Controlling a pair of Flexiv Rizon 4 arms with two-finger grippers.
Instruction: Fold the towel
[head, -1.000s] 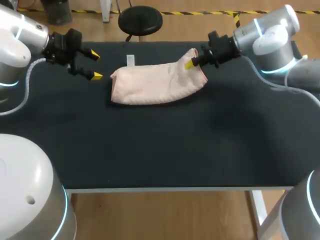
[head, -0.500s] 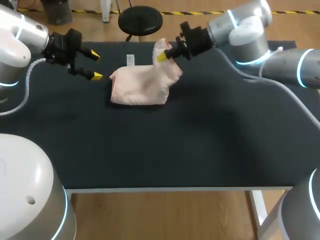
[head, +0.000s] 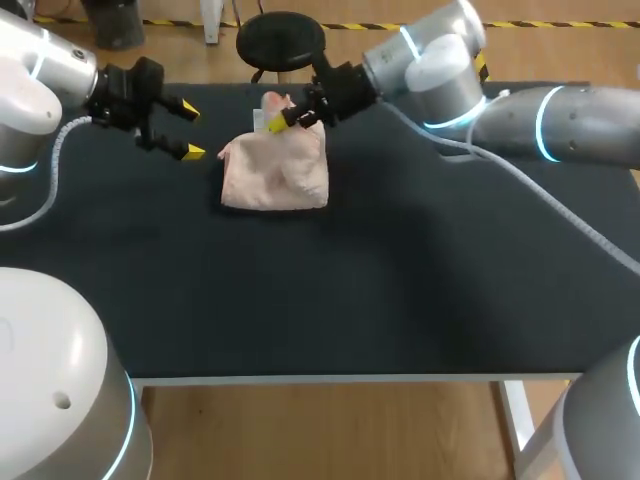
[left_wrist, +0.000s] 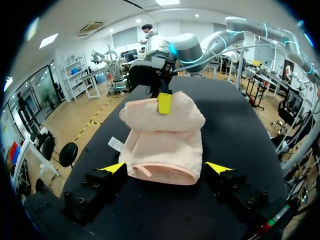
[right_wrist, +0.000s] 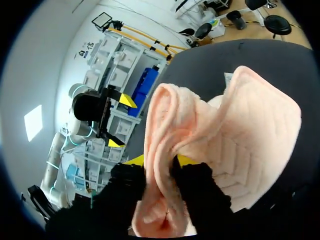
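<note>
towel: you've got the pink towel (head: 275, 172) on the far-left part of the dark worktop (head: 380, 290), doubled over on itself, one edge lifted off the pile.
right fingers: your right fingers (head: 290, 119) come in from the right, past the middle, above the towel's far edge. They're opening around the lifted edge.
right wrist view: a thick fold of towel (right_wrist: 250, 125) runs between both yellow tips of the right fingers (right_wrist: 184, 160), cloth touching each side.
left fingers: your left fingers (head: 193, 152) hang just off the towel's left end, spread wide, gripping nothing, clear of the cloth.
left wrist view: towel (left_wrist: 165, 145) lies ahead of the left fingers (left_wrist: 114, 167), its near hem in line with the gap between the tips.
tag: small white tag (left_wrist: 115, 144) on the worktop, just beside the towel.
</note>
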